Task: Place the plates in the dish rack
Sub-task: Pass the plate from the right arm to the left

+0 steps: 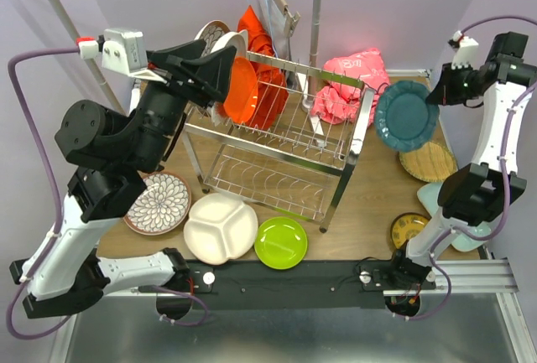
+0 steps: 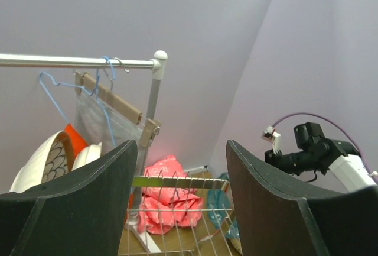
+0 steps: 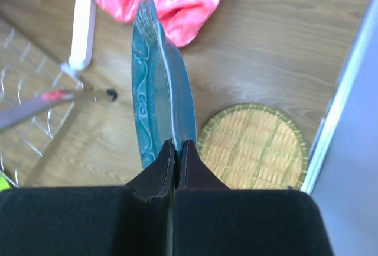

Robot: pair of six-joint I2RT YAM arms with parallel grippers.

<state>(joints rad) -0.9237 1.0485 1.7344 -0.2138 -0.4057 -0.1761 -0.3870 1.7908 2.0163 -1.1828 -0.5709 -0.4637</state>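
Observation:
The steel wire dish rack (image 1: 348, 162) stands mid-table; its top rail (image 2: 177, 181) shows in the left wrist view. An orange plate (image 1: 240, 90) and white plates (image 1: 220, 40) stand upright at its left end. My left gripper (image 1: 214, 65) hovers open over that end, nothing between its fingers (image 2: 180, 149). My right gripper (image 1: 442, 95) is shut on the rim of a teal plate (image 1: 406, 114), held on edge right of the rack (image 3: 156, 90). A floral plate (image 1: 158, 204), white divided plate (image 1: 220, 227) and lime green plate (image 1: 281, 242) lie in front.
A pink cloth (image 1: 352, 82) lies behind the rack's right end, beside the white clothes rail pole (image 1: 316, 11) with hangers. A woven yellow-green plate (image 1: 428, 162), a pale aqua plate (image 1: 432, 195) and a yellow patterned plate (image 1: 409, 229) lie along the right edge.

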